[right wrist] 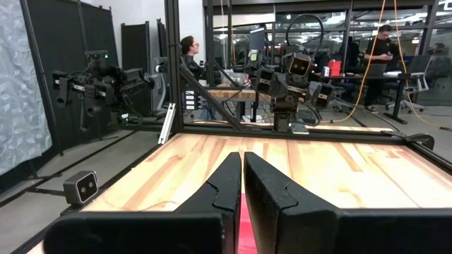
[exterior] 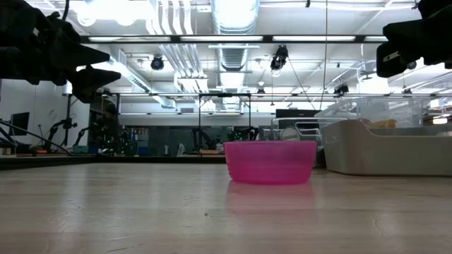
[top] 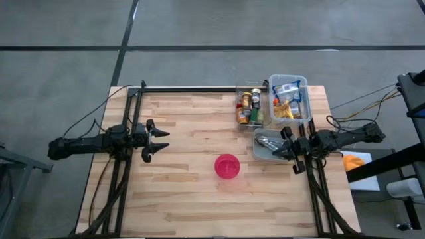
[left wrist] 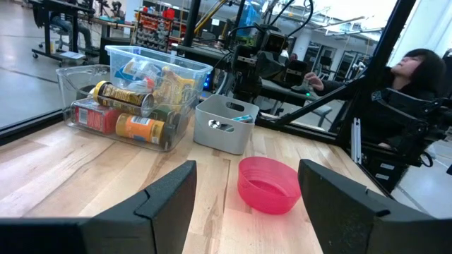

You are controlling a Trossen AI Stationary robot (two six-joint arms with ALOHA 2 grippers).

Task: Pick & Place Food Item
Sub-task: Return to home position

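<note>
The gray bin (left wrist: pixel 215 134) sits at the right side of the bench (top: pixel 186 199). A few utensils (top: pixel 267 141) lie inside it, too small to tell apart. Just beyond it, at the far right corner, stand a clear tub of cans (left wrist: pixel 70 85) and a clear tub of packets (top: pixel 287 78), both full. Left of the bin and nearer, a pink bowl (top: pixel 227 166) stands alone in the middle of the bench; the left wrist view shows it empty.

The right claw (right wrist: pixel 242 159) hangs over the right part of the gray bin, clenched on nothing, its fingers almost touching. The left claw (top: pixel 161 141) is well apart at the left side of the bench. It is released and empty, with its fingers spread wide.

Nothing loose lies on the boards, so the placing into the bin looks finished. The right arm, by my reading, is already parked like the left one.
</note>
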